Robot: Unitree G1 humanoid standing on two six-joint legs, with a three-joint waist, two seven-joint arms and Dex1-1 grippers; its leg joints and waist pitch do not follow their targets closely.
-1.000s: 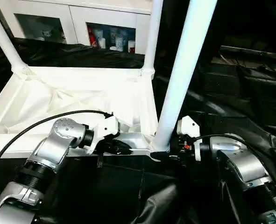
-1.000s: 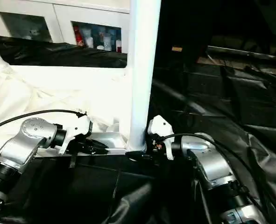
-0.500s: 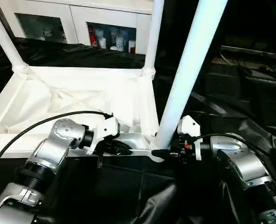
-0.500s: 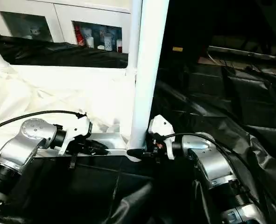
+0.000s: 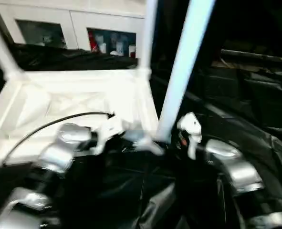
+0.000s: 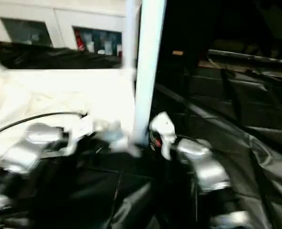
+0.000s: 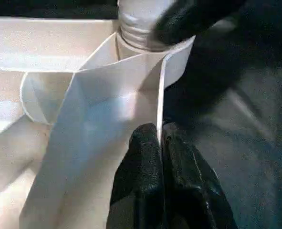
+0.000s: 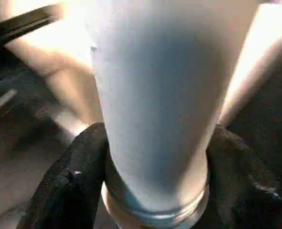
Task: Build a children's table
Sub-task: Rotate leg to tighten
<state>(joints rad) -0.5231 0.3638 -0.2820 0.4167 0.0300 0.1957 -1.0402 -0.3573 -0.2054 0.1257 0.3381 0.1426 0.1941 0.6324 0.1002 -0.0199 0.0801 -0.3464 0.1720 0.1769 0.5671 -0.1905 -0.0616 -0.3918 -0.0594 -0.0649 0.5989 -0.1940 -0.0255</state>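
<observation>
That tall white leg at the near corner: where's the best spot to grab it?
Low down, just above the threaded end. The leg is a round, tapered tube standing upright, so fingers fit either side of it, coming in level, as the right gripper does now.

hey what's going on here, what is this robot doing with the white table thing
The robot is putting legs on a children's table. The white tabletop lies upside down on black sheeting, with two legs already standing at its far corners. The right hand grips a third leg near its base, at the near right corner socket; the threaded end looks not fully in. The left hand pinches the tabletop's thin edge beside that socket, steadying it. A white cabinet stands behind.
</observation>
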